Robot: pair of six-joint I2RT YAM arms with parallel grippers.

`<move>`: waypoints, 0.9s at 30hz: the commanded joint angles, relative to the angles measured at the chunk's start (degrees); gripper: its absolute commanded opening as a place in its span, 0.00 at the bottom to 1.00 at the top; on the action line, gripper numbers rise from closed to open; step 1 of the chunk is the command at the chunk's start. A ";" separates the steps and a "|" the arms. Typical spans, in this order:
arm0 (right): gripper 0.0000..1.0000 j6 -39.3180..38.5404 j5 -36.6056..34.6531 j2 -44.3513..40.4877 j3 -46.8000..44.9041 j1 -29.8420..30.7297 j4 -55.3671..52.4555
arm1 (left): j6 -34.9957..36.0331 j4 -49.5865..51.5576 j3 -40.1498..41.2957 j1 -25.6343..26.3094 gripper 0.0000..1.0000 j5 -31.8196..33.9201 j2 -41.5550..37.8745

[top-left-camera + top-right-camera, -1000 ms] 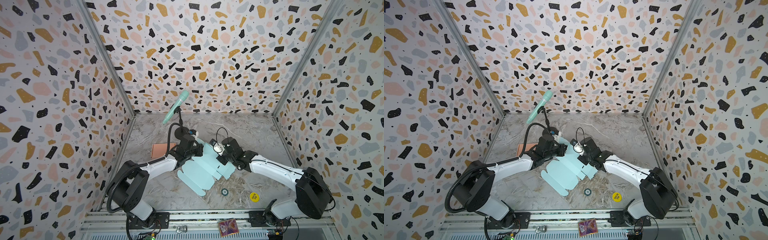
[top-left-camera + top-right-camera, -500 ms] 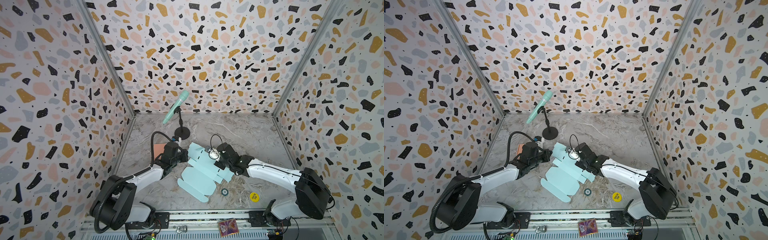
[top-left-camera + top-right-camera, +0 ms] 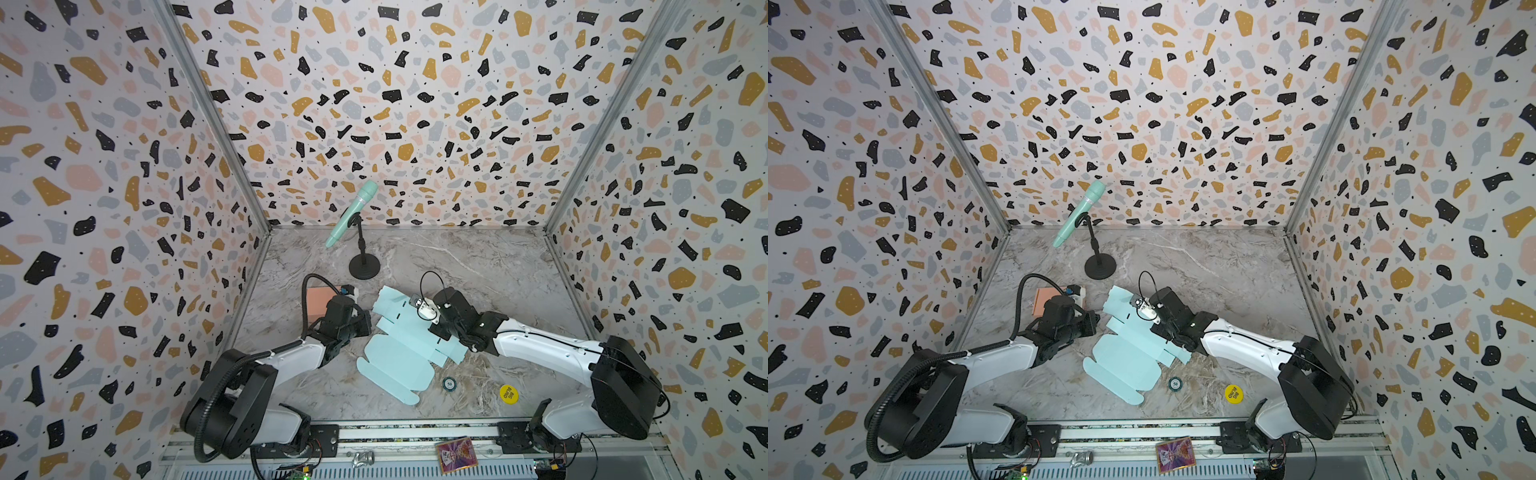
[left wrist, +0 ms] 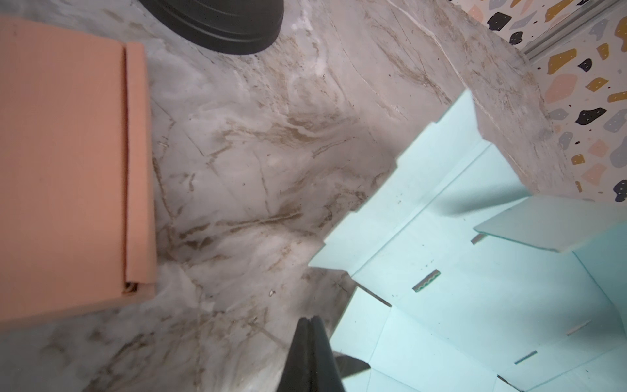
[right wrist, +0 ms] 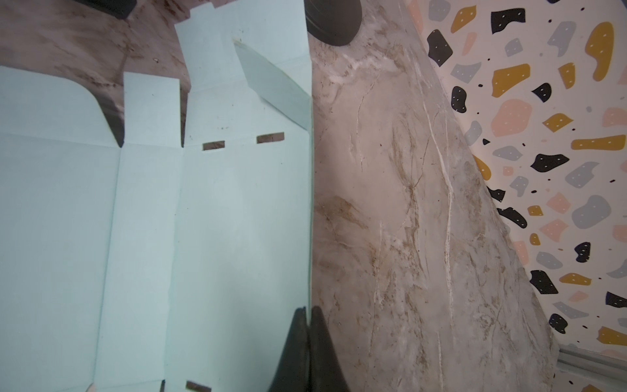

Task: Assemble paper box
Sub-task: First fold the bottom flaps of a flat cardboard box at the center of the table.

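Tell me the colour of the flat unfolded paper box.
Pale mint green; the flat unfolded paper box shows best in the right wrist view.

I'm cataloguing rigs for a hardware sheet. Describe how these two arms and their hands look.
Both arms match: glossy white link shells between bulky black joint housings, bolted to a slotted metal rail. The left arm trails a thick black corrugated hose; the right arm has a thin black cable looping above its wrist and a small white module there. The left hand and the right hand each end in slim, tapered black fingers.

Two white robot arms lean over a flattened mint paper box [image 3: 1129, 357] on the marbled surface [image 3: 1225, 266], between a peach folded box [image 3: 1044, 300] and a mint microphone [image 3: 1079, 212] standing behind.
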State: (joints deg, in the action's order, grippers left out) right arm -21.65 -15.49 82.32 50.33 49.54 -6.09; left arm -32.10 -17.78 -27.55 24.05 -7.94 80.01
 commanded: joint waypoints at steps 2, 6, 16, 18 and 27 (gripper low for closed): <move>0.00 -0.68 -0.49 -2.32 -0.60 0.65 0.75 | 0.93 -5.07 0.13 -0.22 0.01 -1.03 3.36; 0.00 -1.01 -0.80 -2.34 -0.66 0.80 0.73 | 0.33 -6.74 0.37 -0.06 0.01 -2.39 4.96; 0.00 -1.36 -1.45 -1.90 -0.32 1.16 1.20 | -3.45 -11.18 2.44 3.66 0.03 -3.48 5.56; 0.00 -1.46 -1.48 -1.90 -0.32 1.15 1.29 | -4.02 -11.48 2.51 4.43 0.03 -3.23 5.26; 0.00 -2.14 -2.52 -1.73 -0.32 1.70 1.81 | -6.48 -11.75 2.52 8.65 0.03 -2.17 3.12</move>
State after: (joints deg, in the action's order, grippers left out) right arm -23.51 -17.23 82.00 49.98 50.70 -5.45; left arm -37.21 -27.31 -25.63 31.44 -10.24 84.51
